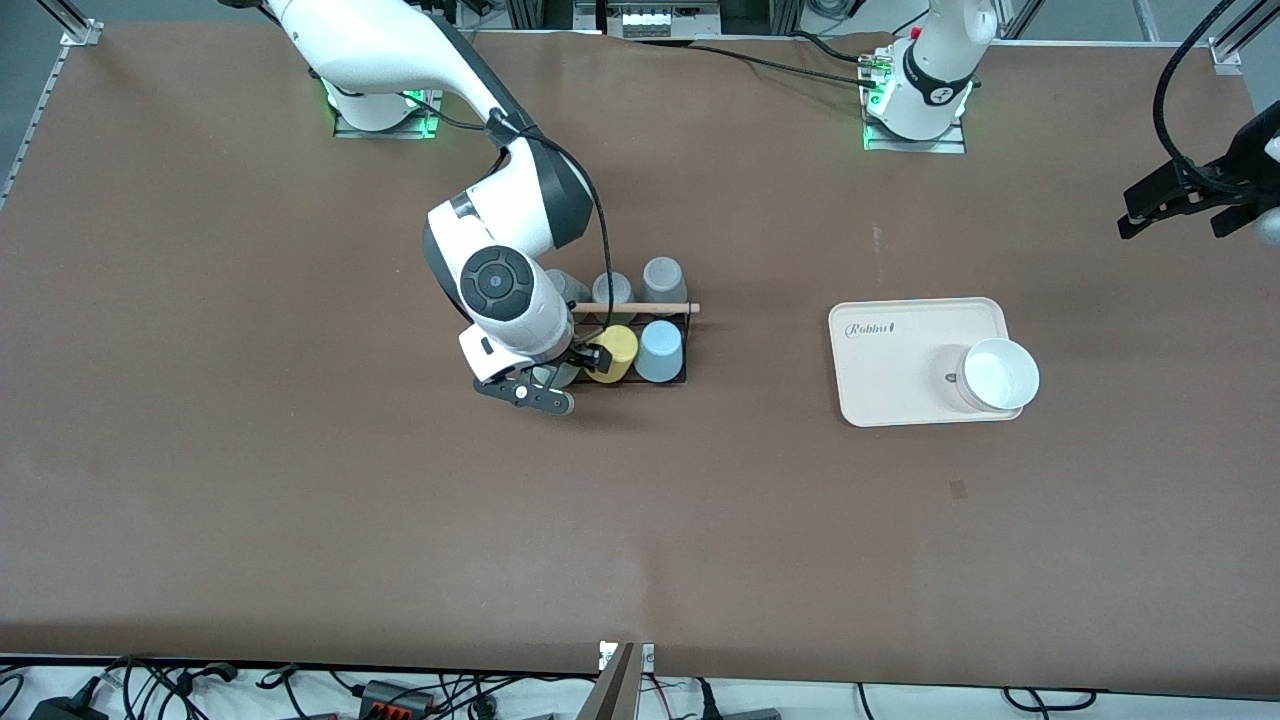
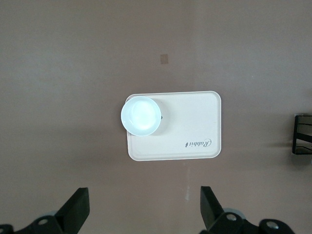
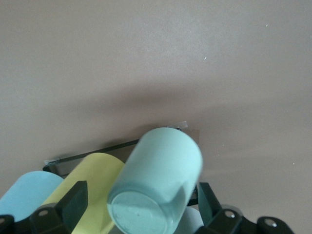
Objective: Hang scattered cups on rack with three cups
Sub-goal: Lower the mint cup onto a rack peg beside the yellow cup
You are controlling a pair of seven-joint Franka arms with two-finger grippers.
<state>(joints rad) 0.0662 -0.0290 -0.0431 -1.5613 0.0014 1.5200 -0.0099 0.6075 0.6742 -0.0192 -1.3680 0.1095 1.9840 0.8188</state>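
Note:
The black wire rack (image 1: 686,345) with its wooden rod (image 1: 640,308) stands mid-table. A light blue tumbler (image 1: 660,350) and a yellow cup (image 1: 612,352) hang on its nearer side. The mint green tumbler (image 3: 156,180) lies tilted at the rack's end toward the right arm, beside the yellow cup (image 3: 92,180). It sits between the spread fingers of my right gripper (image 3: 141,204), with a gap on one side. From the front, my right gripper (image 1: 572,368) mostly hides that tumbler (image 1: 555,376). My left gripper (image 1: 1175,210) is open and empty, high over the left arm's end of the table.
Three grey cups (image 1: 663,273) hang on the rack's side nearer the robots. A cream tray (image 1: 890,370) with a white cup (image 1: 1000,375) lies toward the left arm's end. The left wrist view shows the tray (image 2: 190,122) and cup (image 2: 141,115).

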